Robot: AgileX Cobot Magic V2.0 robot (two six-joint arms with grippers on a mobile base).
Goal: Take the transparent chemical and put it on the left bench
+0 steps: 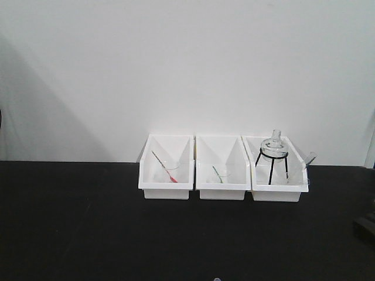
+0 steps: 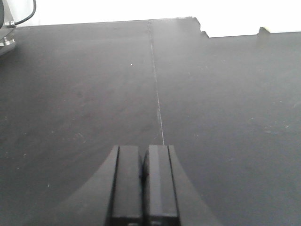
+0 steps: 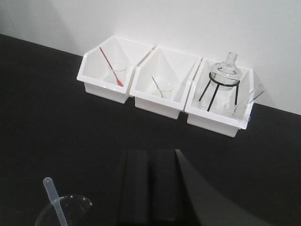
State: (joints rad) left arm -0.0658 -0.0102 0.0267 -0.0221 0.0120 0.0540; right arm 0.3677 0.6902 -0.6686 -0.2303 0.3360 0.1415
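The transparent chemical (image 3: 51, 197) is a clear pipette standing bulb-up in a glass beaker (image 3: 70, 207) at the bottom left of the right wrist view. My right gripper (image 3: 150, 153) is shut and empty, hanging over the black left bench (image 3: 47, 117) just right of the beaker. In the front view only the pipette's bulb tip (image 1: 217, 280) peeks in at the bottom edge, in front of the left bench (image 1: 88, 222). My left gripper (image 2: 142, 148) is shut with nothing in it, over a bare black worktop (image 2: 225, 117).
Three white bins line the bench's back edge: the left bin (image 3: 104, 75) holds a red pipette (image 3: 111, 67) in a beaker, the middle bin (image 3: 160, 89) a green pipette (image 3: 158, 88). The right bin (image 3: 218, 101) holds a black tripod with a glass flask (image 3: 225, 73). A dark object (image 1: 366, 225) sits at the right edge.
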